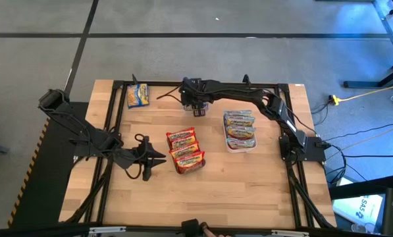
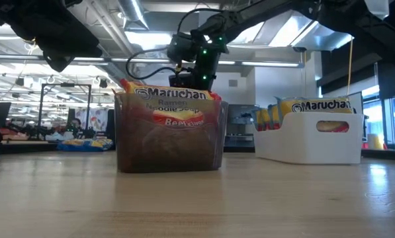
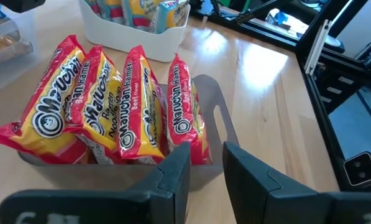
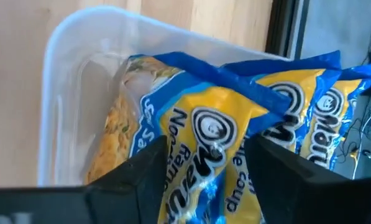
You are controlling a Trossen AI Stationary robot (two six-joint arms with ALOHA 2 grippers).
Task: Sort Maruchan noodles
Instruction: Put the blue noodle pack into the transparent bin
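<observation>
Several red-labelled Maruchan packets (image 3: pixel 110 99) stand on edge in a grey container (image 3: pixel 216 112) at mid table (image 1: pixel 186 150). My left gripper (image 3: pixel 207 168) waits open just left of it (image 1: pixel 150 158). More packets (image 1: pixel 239 125) fill a white container (image 2: pixel 309 135) on the right. My right gripper (image 1: pixel 196 105) is at the far edge, above a clear container (image 4: pixel 67 68) of blue-labelled packets (image 4: pixel 322 118), part open and holding none. Another blue packet (image 1: pixel 137 95) lies flat at the far left. My right gripper is open above a blue-labelled packet, pointing down. The fingers are just over the packet's upper part (image 4: pixel 210 155), beside the round logo. The packet reaches down into the clear container among the other blue packets; its lower end is hidden.
The dark frame rails (image 1: pixel 110 118) run along the table's left, far and right sides. Bare wood (image 1: pixel 203 197) lies at the near side and between the grey and white containers. A shop floor with benches shows beyond the table in the low view.
</observation>
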